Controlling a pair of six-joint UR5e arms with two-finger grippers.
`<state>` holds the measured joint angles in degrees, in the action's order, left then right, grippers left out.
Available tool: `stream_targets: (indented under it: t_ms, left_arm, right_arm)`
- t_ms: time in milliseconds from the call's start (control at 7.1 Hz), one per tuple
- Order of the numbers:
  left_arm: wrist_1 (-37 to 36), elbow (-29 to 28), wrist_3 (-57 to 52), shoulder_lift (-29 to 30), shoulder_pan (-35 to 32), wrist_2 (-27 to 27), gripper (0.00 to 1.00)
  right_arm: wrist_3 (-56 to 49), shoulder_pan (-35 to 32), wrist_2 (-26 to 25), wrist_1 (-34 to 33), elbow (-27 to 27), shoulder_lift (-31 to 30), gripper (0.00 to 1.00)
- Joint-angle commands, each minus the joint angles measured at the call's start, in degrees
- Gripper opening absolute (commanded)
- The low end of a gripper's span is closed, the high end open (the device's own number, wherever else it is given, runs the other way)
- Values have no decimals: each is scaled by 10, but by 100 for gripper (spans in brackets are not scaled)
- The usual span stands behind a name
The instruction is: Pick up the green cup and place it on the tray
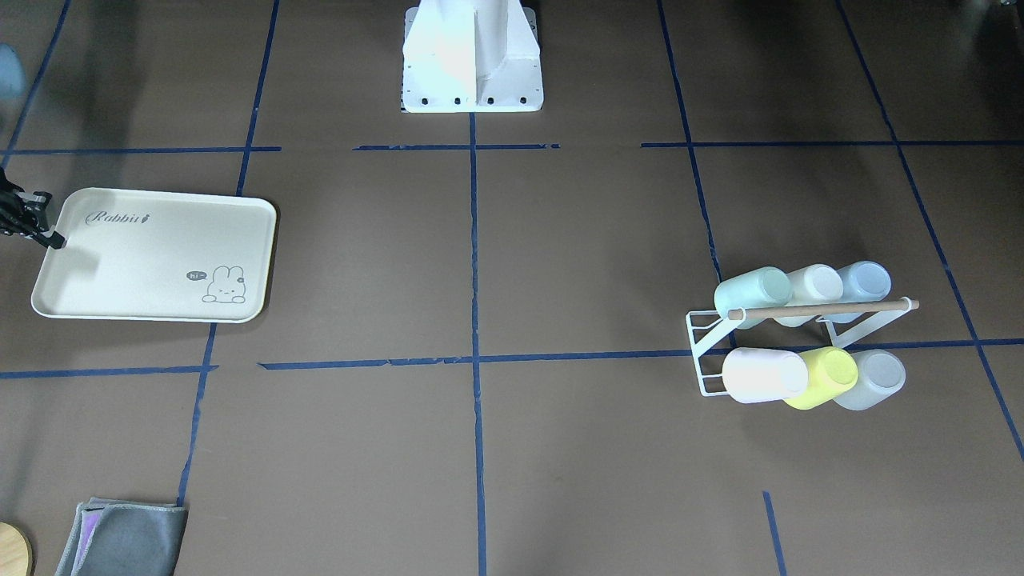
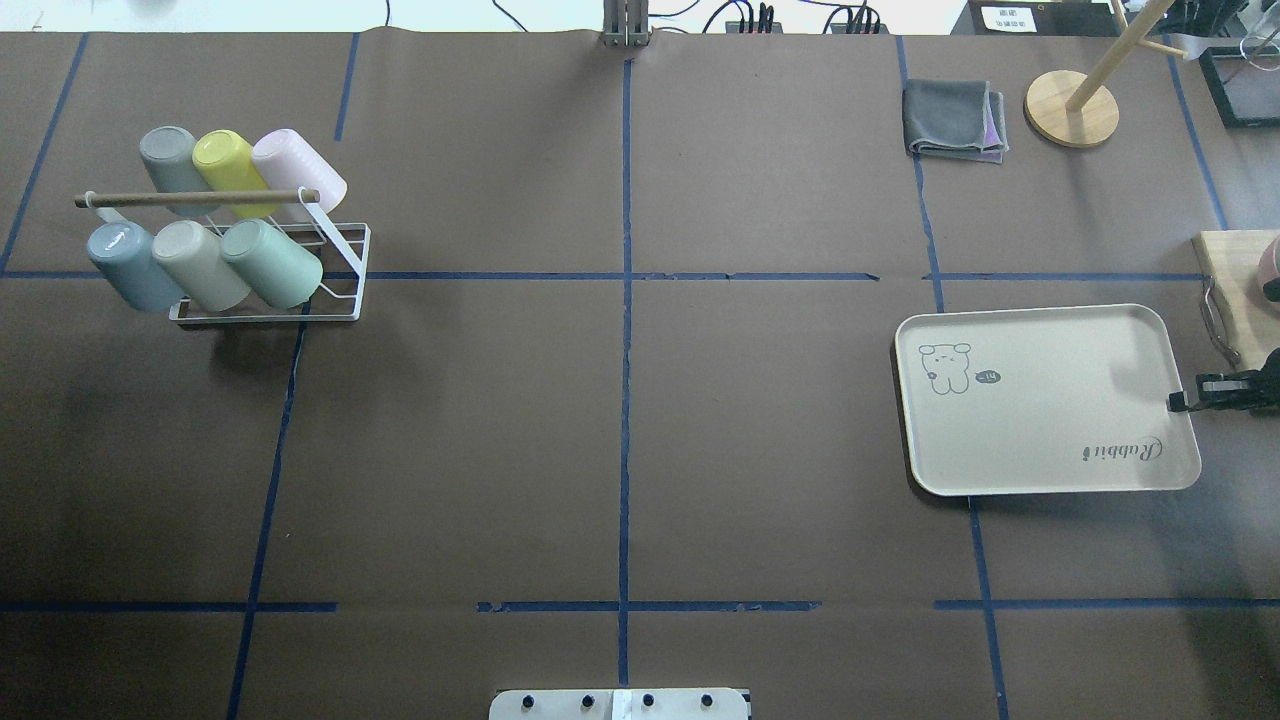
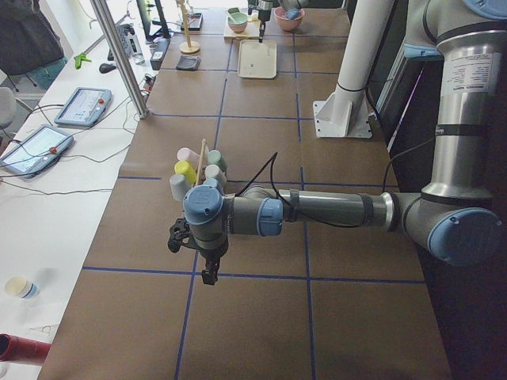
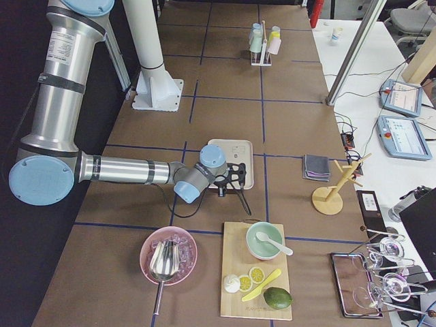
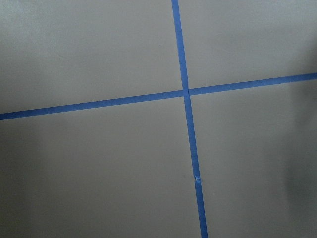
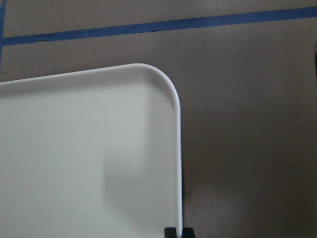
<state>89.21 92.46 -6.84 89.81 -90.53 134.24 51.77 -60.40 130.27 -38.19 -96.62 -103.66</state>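
Green cup [image 2: 272, 265] sits tilted on the rack [image 2: 364, 262], far left on the counter [image 2: 760, 450], tight beside a beige cup [image 2: 200, 265]. I could drag that or tip the rack. Left tool [image 3: 207, 273] hangs near, right tool [image 2: 1180, 402] at the tray [image 2: 1040, 430] rim; can't tell the left's opening, right is nearly shut.

Right gripper [image 2: 1183, 399]: cropped by the overhead view's right edge, with only one dark tip showing at the rim of the tray [image 2: 1040, 440], its jaws nearly shut. Left gripper [image 3: 207, 265]: seen from the side camera alone, its jaw state indeterminate. Green cup [image 2: 275, 262]: mouth concealed, facing down into the rack [image 2: 180, 199].
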Motion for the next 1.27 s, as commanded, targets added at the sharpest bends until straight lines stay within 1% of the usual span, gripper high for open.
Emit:
stream_targets:
  t_ms: [0,141,282,422,563,704,845,986,1126]
  left_arm:
    - [0,0,1,1,0,0,100]
    - [0,0,1,1,0,0,100]
    - [0,0,1,1,0,0,100]
    - [0,1,2,1,0,0,100]
    - [0,0,2,2,0,0,100]
    - [0,1,2,2,0,0,100]
    - [0,1,2,3,0,0,100]
    - [-1,0,2,2,0,0,100]
    - [0,0,2,3,0,0,100]
  right_arm:
    - [12,-49,82,-47,-50,27,0]
    - [73,-46,84,-74,-59,80,0]
    - [135,-18,82,-83,-58,126,0]
    - [177,24,64,-83,-56,160,0]
    - [224,69,32,-84,-53,193,0]
    - [251,113,-16,-84,-51,212,0]
    - [262,141,-39,-120,-39,259,0]
    - [262,167,-72,-177,-38,301,0]
    - [262,198,-101,-192,-31,323,0]
